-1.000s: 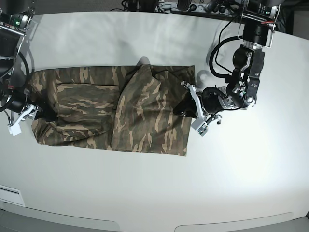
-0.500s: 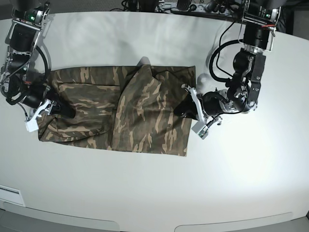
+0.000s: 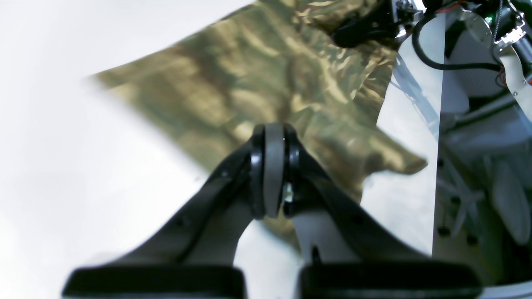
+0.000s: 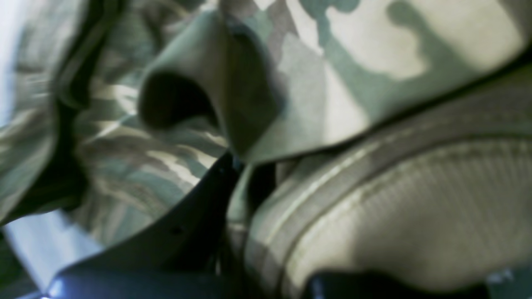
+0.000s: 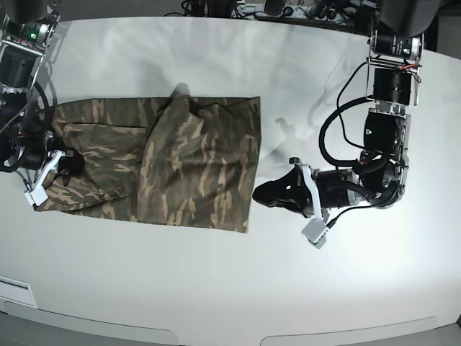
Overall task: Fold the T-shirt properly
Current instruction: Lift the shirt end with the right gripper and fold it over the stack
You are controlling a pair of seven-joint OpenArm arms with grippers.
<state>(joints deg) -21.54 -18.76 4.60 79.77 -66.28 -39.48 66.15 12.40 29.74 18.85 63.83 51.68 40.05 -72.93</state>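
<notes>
The camouflage T-shirt [image 5: 180, 166] lies folded lengthwise on the white table [image 5: 216, 288], with a raised fold near its middle. My right gripper [image 5: 63, 164] is at the shirt's left end, shut on the cloth. In the right wrist view, the shirt [image 4: 353, 62] fills the frame, the tan ribbed collar [image 4: 415, 207] is close by, and a fold is pinched at the gripper [image 4: 239, 174]. My left gripper [image 5: 259, 194] is shut, just off the shirt's right edge. In the left wrist view, its fingers [image 3: 272, 166] are closed together with the shirt [image 3: 270, 70] beyond them.
The table's far edge has cables and equipment [image 5: 288, 9] behind it. The right arm's body [image 5: 21, 65] stands at the far left, and the left arm's body [image 5: 389, 108] at the right. A white strip [image 5: 14, 292] lies at the near left edge.
The shirt has slid to the left with my right gripper. My left gripper has come off the shirt's right edge and moved up.
</notes>
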